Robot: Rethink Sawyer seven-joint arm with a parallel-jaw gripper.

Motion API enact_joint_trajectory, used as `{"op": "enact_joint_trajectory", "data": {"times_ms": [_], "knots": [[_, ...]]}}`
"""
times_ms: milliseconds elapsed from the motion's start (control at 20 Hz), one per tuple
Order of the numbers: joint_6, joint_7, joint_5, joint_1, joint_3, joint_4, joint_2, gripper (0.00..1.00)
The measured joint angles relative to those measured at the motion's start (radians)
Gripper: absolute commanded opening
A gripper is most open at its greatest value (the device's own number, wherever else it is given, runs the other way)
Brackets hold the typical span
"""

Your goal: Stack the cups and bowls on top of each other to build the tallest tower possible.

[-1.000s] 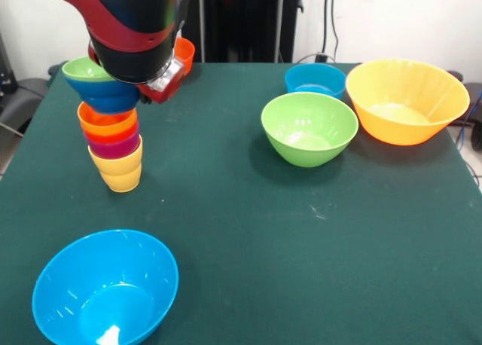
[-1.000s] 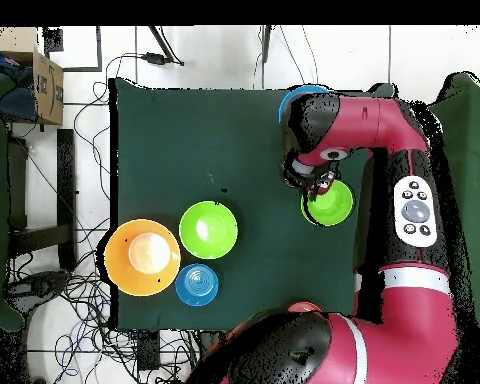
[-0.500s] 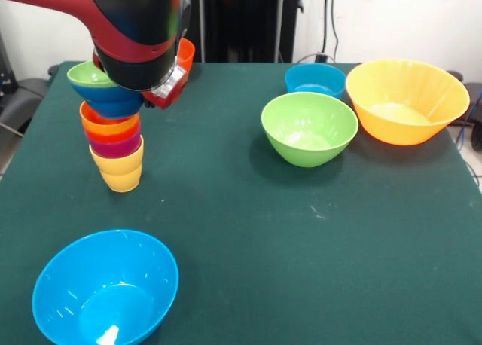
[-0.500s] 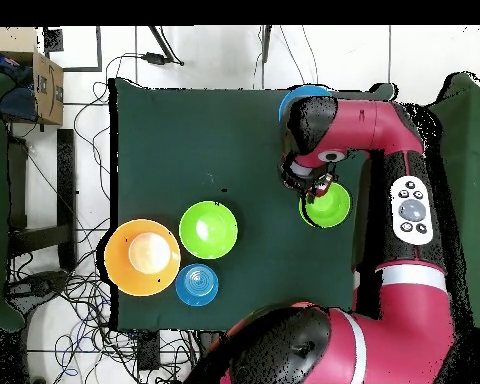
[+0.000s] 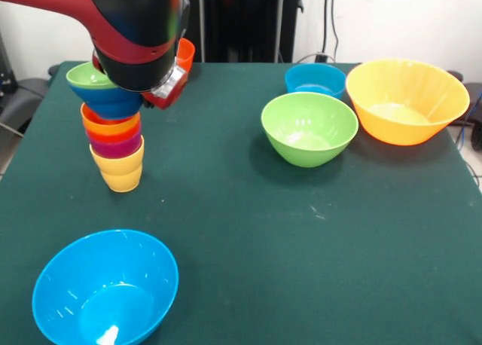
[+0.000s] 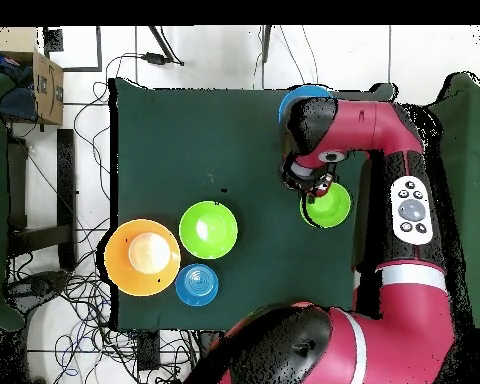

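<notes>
- Tower (image 5: pixel 113 134) of nested cups and bowls standing near the table's (image 5: pixel 248 232) left edge in the front view, long axis vertical, leaning slightly.
- Narrow yellow cup (image 5: pixel 118 168) at the base, then purple, red-orange, orange, dark blue, and a green bowl (image 5: pixel 84 77) on top, mouth up.
- Gripper (image 5: pixel 162 89) right beside the tower's top; open or closed, cannot tell.
- Loose, mouths up: light blue bowl (image 5: pixel 105 288) nearest the camera, green bowl (image 5: pixel 309 128), small blue bowl (image 5: pixel 315 79), large orange-yellow bowl (image 5: pixel 407 100).
</notes>
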Motion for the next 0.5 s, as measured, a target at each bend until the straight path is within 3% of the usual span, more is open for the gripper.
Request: {"op": "enact_joint_trajectory", "data": {"times_ms": [500], "knots": [[0.000,-0.045,-0.002,-0.001,0.000,0.000,0.001,0.00]]}}
